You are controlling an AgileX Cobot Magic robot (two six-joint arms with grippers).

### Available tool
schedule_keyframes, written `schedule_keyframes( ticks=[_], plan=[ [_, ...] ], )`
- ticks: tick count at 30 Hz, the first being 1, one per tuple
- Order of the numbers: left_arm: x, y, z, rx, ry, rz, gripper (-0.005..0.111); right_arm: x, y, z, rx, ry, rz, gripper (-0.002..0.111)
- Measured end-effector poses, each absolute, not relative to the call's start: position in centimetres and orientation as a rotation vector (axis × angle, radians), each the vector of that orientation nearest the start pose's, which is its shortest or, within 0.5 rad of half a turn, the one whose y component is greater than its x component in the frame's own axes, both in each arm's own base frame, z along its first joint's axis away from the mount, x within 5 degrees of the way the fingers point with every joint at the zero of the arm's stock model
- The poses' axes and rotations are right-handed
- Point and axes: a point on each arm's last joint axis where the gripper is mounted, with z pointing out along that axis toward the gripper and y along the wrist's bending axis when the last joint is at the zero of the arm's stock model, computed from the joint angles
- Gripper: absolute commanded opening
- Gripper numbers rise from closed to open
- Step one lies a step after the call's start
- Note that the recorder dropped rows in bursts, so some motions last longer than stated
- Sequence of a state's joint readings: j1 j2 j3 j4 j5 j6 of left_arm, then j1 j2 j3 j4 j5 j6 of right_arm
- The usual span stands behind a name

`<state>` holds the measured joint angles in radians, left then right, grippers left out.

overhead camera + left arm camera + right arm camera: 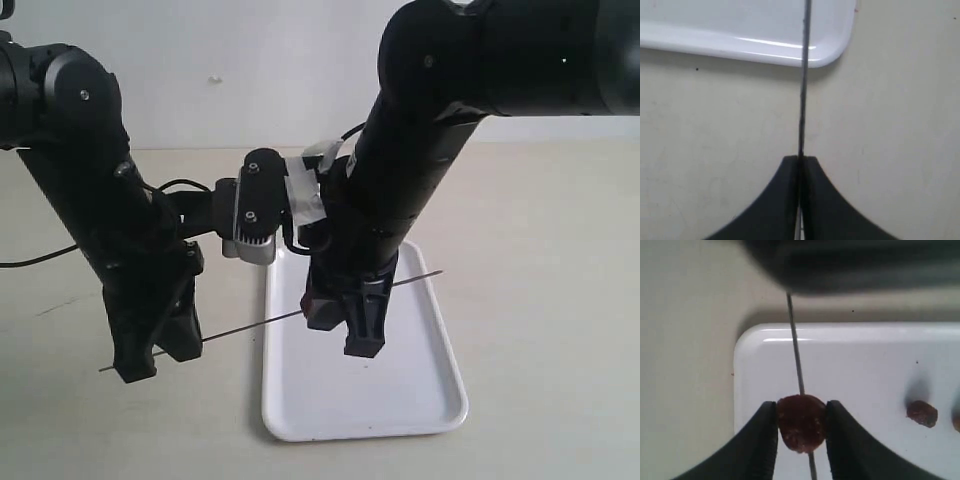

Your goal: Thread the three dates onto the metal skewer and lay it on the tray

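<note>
White tray (pixel 440 400) flat on the pale table (pixel 560 300), near the middle of the scene, long sides running near to far. Thin grey metal skewer (pixel 250 328) up off the table, slanting from near-left to far-right, crossing the tray's left rim. Held at two places.

Toward its left end, pinched by the left hand (pixel 158 362), over bare table left of the tray. Fingers pressed together with no gap between them in the left wrist view, only the rod coming out from the seam.

Farther right, above the tray's left half, the right hand (pixel 801 412): narrowed about halfway and clamped on one date (pixel 801 427), a black finger on either side of it. Dark reddish-brown, wrinkled, roundish. Threaded on the skewer: rod goes in on one side and shows again on the other in the right wrist view. Skewer's right end sticks out past this hand and reaches about as far as the tray's right rim.

Loose on the tray floor, well apart from the gripped one: a second date (pixel 922 413) in full sight, and a third date (pixel 957 422) cut by the picture's edge. Neither touching the skewer. Both hidden behind the right arm in the exterior view.
</note>
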<state>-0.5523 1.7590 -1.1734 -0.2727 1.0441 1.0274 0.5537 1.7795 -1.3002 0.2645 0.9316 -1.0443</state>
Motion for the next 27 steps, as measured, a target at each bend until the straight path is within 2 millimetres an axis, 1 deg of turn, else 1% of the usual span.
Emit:
schedule_keyframes(
  ticks=[20, 21, 22, 25, 27],
  plan=[
    [26.85, -18.99, 20.43, 1.987, 2.263, -0.325, 0.0, 29.93, 20.88, 23.16, -1.835, 2.091, 0.242, 0.033],
    [26.85, -18.99, 20.43, 1.987, 2.263, -0.325, 0.0, 29.94, 20.87, 23.16, -1.828, 2.097, 0.243, 0.035],
    [26.86, -19.0, 20.43, 1.987, 2.262, -0.325, 0.0, 29.94, 20.87, 23.16, -1.823, 2.102, 0.244, 0.039],
    [26.91, -19.02, 20.43, 1.982, 2.259, -0.321, 0.0, 29.92, 20.91, 23.17, -1.808, 2.114, 0.254, 0.059],
    [26.98, -19.05, 20.44, 1.974, 2.257, -0.317, 0.0, 29.91, 20.94, 23.18, -1.797, 2.122, 0.261, 0.067]
  ],
)
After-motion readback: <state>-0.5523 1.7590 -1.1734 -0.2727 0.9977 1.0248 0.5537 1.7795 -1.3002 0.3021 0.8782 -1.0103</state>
